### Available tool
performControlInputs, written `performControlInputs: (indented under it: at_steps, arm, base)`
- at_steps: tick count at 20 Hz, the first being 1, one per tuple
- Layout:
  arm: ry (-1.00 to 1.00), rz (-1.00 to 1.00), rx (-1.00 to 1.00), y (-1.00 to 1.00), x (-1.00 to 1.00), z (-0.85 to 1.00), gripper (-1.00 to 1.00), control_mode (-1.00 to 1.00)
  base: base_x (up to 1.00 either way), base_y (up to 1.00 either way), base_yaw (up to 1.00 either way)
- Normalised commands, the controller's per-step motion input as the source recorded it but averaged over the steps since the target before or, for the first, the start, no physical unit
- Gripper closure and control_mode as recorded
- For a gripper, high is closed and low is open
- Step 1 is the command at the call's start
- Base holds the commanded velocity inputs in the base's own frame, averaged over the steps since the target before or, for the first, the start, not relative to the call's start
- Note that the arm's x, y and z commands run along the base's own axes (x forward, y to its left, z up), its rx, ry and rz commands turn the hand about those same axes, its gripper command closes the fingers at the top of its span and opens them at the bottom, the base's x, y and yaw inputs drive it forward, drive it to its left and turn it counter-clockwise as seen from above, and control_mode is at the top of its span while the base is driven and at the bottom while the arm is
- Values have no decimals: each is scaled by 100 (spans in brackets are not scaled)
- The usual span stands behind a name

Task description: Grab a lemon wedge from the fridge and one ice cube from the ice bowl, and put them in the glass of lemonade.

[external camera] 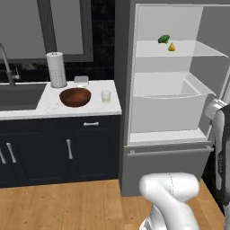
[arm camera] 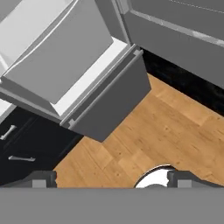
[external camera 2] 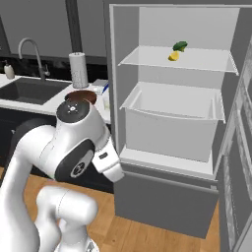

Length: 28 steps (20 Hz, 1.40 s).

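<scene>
The grey fridge (external camera: 124, 67) (external camera 2: 114, 74) stands open, with pale shelves and a drawer inside. On its upper shelf lies the tiny yellow lemon wedge (external camera: 171, 46) (external camera 2: 173, 56), right beside a green leafy lump (external camera: 164, 39). The reddish-brown ice bowl (external camera: 75, 97) (external camera 2: 81, 96) sits on the counter, and I cannot make out any ice cube in it. To its right stands the glass of lemonade (external camera: 106, 96). My gripper (arm camera: 113, 180) is open and holds nothing. It looks down at the fridge's lower front (arm camera: 109, 105) and the wooden floor.
A white paper-towel cylinder (external camera: 57, 69) (external camera 2: 78, 70) stands behind the bowl, beside a sink (external camera: 20, 94) with a tap. Dark navy cabinets (external camera: 67, 152) run under the counter. The open fridge door (external camera 2: 241, 147) stands at the right. My own arm (external camera 2: 74, 142) covers part of the counter.
</scene>
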Motion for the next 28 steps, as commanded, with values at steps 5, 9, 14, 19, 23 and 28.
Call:
performControlInputs:
  at_steps: [5,9,14,19,23,28]
  arm:
    - [0,0,0,0,0,0,-100,-100]
    - [-2,0,0,1,-2,0,-100,-100]
    - [8,0,-11,45,6,7,-100,-100]
    - [12,0,-11,34,6,0,-100,-100]
    - [-1,3,0,-26,0,0,-100,100]
    - [0,0,0,0,0,0,-100,100]
  base:
    - [0,0,0]
    - [0,0,0]
    - [0,0,0]
    - [0,0,0]
    - [0,-22,2]
    - [20,-69,12]
